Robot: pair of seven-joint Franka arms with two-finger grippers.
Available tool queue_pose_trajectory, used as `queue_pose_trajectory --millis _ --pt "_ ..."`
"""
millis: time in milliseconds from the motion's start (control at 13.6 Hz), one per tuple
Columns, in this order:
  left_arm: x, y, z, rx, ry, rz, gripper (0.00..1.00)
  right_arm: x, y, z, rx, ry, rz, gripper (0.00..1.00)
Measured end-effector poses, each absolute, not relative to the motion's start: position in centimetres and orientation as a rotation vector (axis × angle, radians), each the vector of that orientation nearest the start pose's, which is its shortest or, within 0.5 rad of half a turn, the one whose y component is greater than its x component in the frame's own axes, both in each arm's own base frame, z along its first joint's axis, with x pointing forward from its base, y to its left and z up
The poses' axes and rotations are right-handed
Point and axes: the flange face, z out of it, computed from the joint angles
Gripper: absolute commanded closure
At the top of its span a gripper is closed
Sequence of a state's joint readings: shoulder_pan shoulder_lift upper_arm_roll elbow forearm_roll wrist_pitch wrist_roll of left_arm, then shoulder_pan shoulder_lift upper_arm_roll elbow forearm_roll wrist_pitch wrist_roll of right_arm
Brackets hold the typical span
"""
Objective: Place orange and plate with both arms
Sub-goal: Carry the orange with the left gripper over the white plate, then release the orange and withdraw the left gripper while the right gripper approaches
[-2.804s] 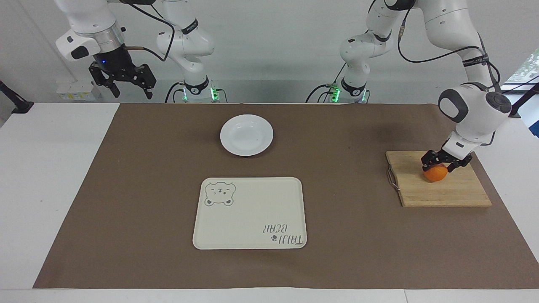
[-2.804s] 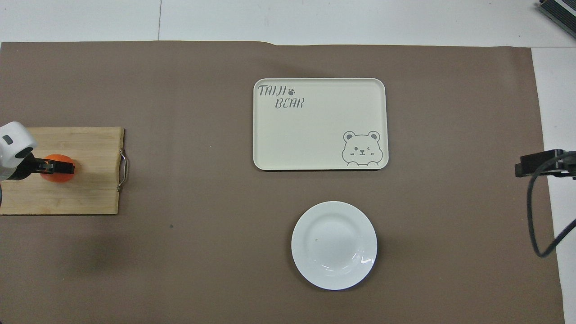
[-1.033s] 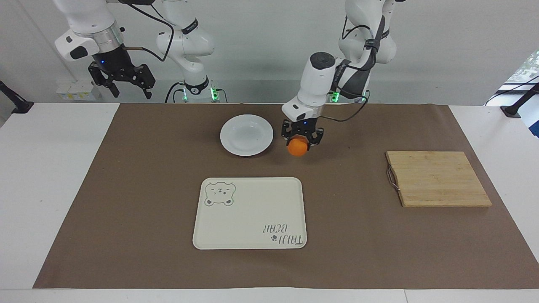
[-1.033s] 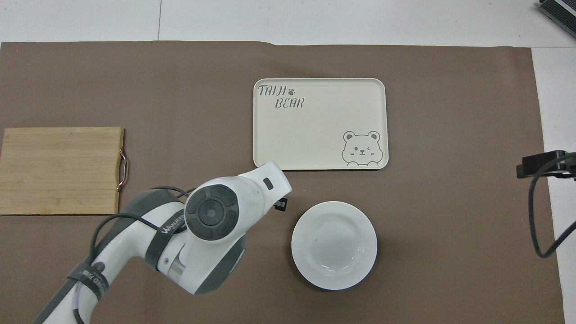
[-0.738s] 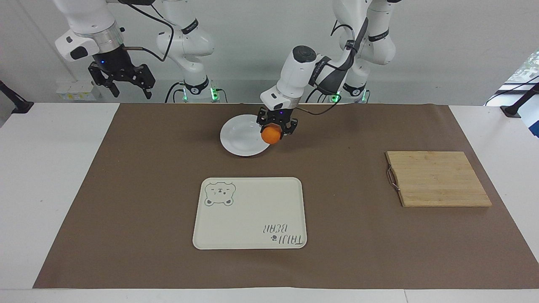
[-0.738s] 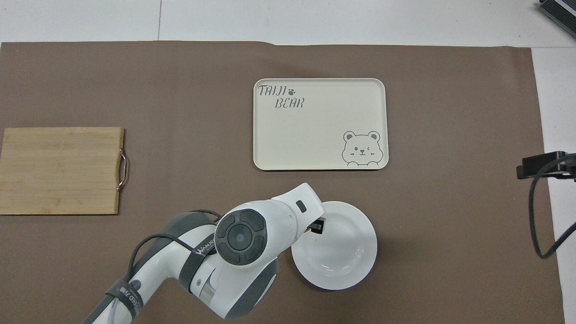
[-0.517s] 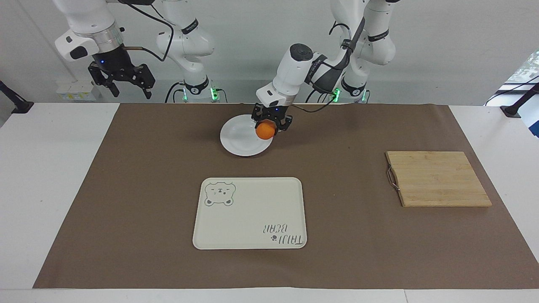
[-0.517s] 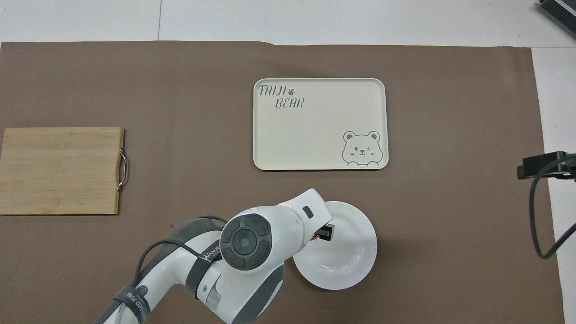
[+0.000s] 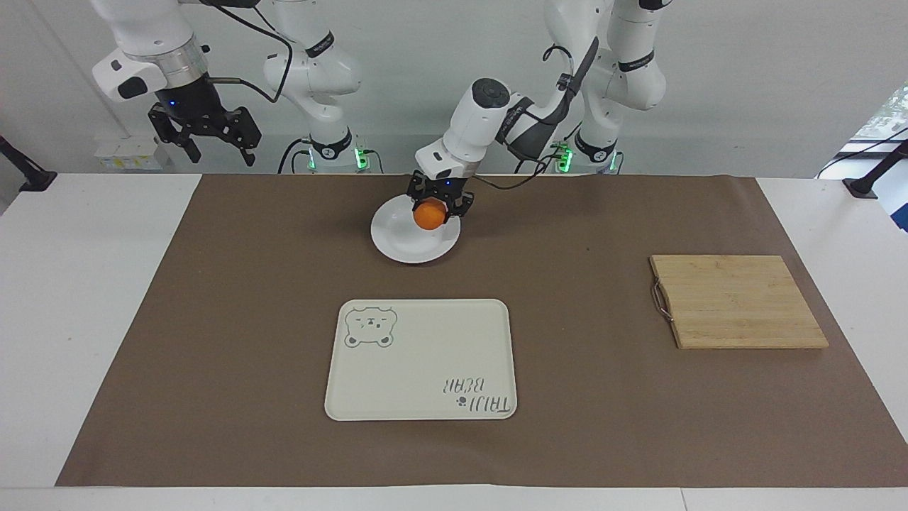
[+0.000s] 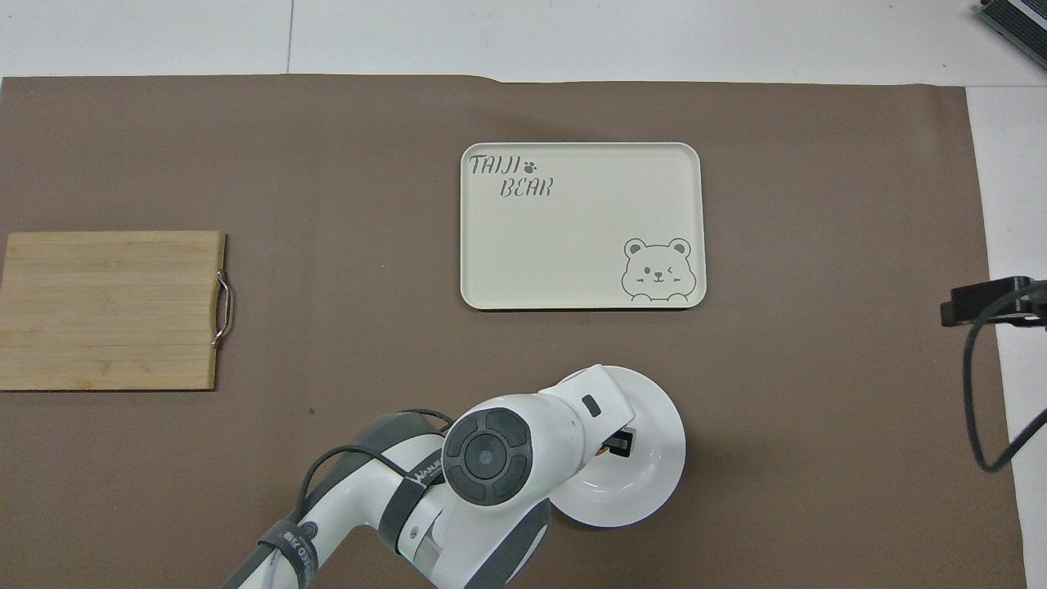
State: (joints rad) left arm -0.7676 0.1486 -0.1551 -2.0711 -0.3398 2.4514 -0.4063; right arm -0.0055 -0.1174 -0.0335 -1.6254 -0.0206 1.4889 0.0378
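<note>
My left gripper (image 9: 433,207) is shut on the orange (image 9: 430,216) and holds it low over the white plate (image 9: 397,245), over the part toward the left arm's end of the table. I cannot tell if the orange touches the plate. In the overhead view the left arm's wrist covers much of the plate (image 10: 664,458) and almost all of the orange; only the left gripper's tip (image 10: 622,442) shows. My right gripper (image 9: 207,142) is open and empty and waits, raised over the right arm's end of the table.
A cream tray with a bear drawing (image 9: 425,355) lies farther from the robots than the plate; it also shows in the overhead view (image 10: 572,245). A wooden cutting board with a metal handle (image 9: 738,301) lies toward the left arm's end, bare.
My left gripper lifted the orange off the cutting board and carried it across to over the plate, in the last half second moving further over the plate. The right arm has not moved.
</note>
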Motion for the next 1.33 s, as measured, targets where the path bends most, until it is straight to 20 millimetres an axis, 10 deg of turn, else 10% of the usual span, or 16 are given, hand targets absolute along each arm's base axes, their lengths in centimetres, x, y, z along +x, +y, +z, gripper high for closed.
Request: queue_pose_trajectory --millis 221,443,959,1328 --pt "35.9 -47.6 36.0 -3.441 0.453 0.033 0.79 50.8 -2.4 65.4 -3.156 0.124 0.03 0.0" --pt "36.0 -47.7 34.3 -3.428 0.441 0.064 0.0 50.8 -2.4 65.4 -3.155 0.125 0.03 0.0" --pt "37.4 -46.6 35.1 -3.421 0.373 0.101 0.0 50.8 -2.4 65.4 -3.155 0.125 0.032 0.0" --pt "43.1 -38.1 40.4 -3.294 0.311 0.13 0.0 50.7 -2.0 64.0 -3.117 0.109 0.079 0.0"
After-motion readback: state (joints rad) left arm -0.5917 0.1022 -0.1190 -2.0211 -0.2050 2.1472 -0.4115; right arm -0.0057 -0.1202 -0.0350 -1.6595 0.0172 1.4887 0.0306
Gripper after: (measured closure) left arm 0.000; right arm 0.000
